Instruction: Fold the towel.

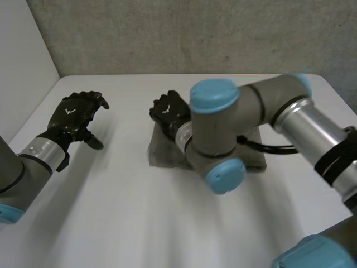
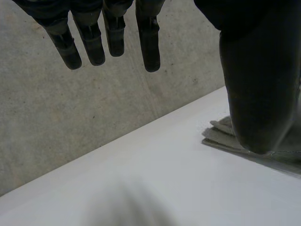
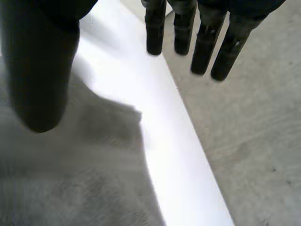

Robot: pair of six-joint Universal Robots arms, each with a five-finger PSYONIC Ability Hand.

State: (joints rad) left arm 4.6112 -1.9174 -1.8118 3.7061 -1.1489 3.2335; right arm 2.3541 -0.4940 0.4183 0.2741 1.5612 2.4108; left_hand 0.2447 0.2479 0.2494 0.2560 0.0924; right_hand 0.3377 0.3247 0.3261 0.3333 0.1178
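Observation:
A grey towel (image 1: 160, 152) lies folded flat in the middle of the white table (image 1: 111, 218), largely covered by my right arm. My right hand (image 1: 169, 111) hovers over the towel's far left corner. In the right wrist view its fingers (image 3: 204, 47) are straight and apart from the thumb, with the towel (image 3: 89, 183) under the palm and nothing held. Well clear of the towel, my left hand (image 1: 75, 114) is raised over the table's left side. Its fingers (image 2: 148, 42) are straight, and a towel corner (image 2: 221, 135) lies beyond its thumb.
A rough grey concrete wall (image 1: 195, 33) runs behind the table's far edge. A pale wall (image 1: 22, 50) stands on the left. My right arm's elbow (image 1: 223, 134) crosses low over the towel.

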